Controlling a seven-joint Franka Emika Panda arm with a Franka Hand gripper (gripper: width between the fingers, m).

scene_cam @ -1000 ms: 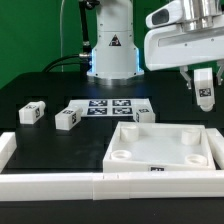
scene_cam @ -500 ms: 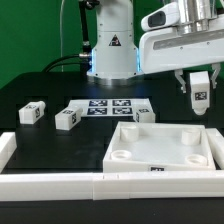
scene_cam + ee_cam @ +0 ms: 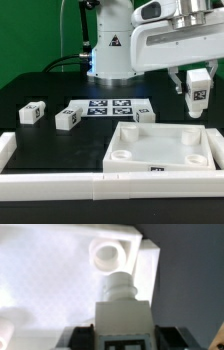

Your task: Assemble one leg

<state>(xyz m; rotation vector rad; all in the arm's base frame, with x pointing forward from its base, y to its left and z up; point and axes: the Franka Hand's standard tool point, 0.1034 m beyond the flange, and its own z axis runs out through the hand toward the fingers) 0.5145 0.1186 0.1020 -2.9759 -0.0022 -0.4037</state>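
gripper (image 3: 197, 84): clenched on the leg (image 3: 198, 97);
leg: upright, airborne above the panel (image 3: 150, 166), near its corner socket (image 3: 108, 253)

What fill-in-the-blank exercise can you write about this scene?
1. The gripper is ___ on a leg.
2. That leg hangs over the square ___ with corner sockets.
3. ___ other legs lie on the table.
Missing: shut; panel; three.
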